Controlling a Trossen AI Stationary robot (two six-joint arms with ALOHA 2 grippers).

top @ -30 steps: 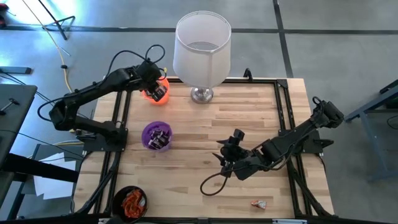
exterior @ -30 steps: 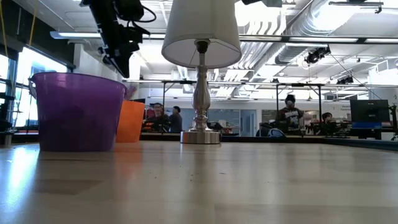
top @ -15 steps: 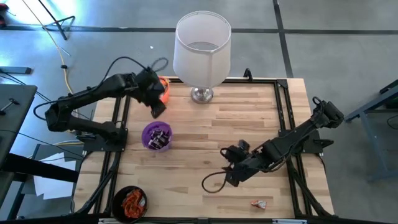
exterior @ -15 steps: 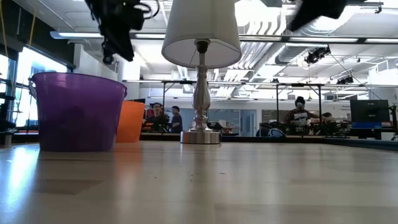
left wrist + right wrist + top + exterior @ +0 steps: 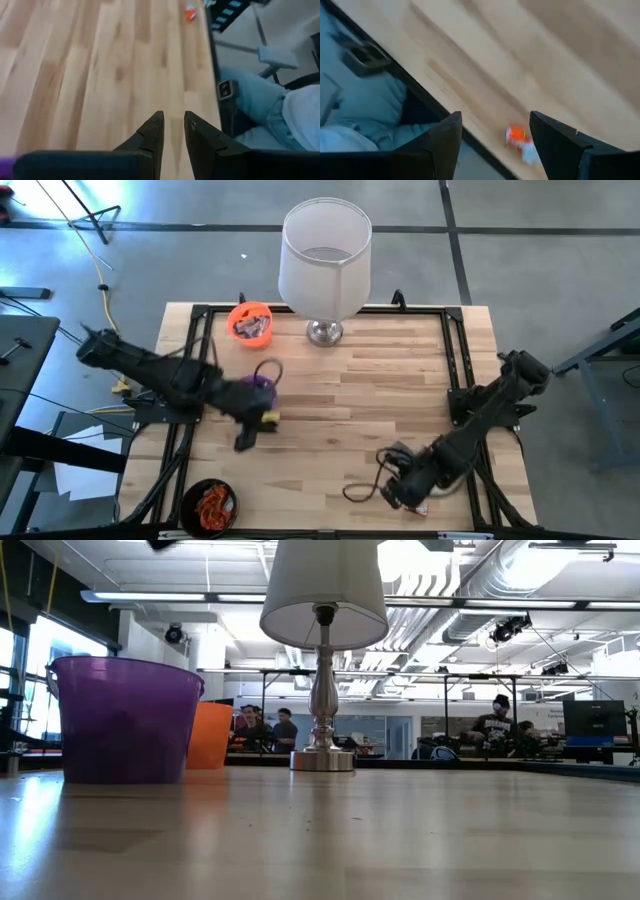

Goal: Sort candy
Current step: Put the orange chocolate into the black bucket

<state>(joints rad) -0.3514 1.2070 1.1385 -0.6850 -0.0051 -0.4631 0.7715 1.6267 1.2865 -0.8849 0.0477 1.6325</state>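
Orange-red candy [image 5: 519,136] between right jaws.

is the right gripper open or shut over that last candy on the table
Open. In the right wrist view the right gripper has its jaws spread wide, with the orange-and-white candy lying on the wood between them, not yet gripped.

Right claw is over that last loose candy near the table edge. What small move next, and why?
Probably lower the right claw straight down around the candy, then close. Its jaws stand wide open with the orange-and-white sweet lying between them on the table near the near edge. The left claw is empty, away beside the purple cup.
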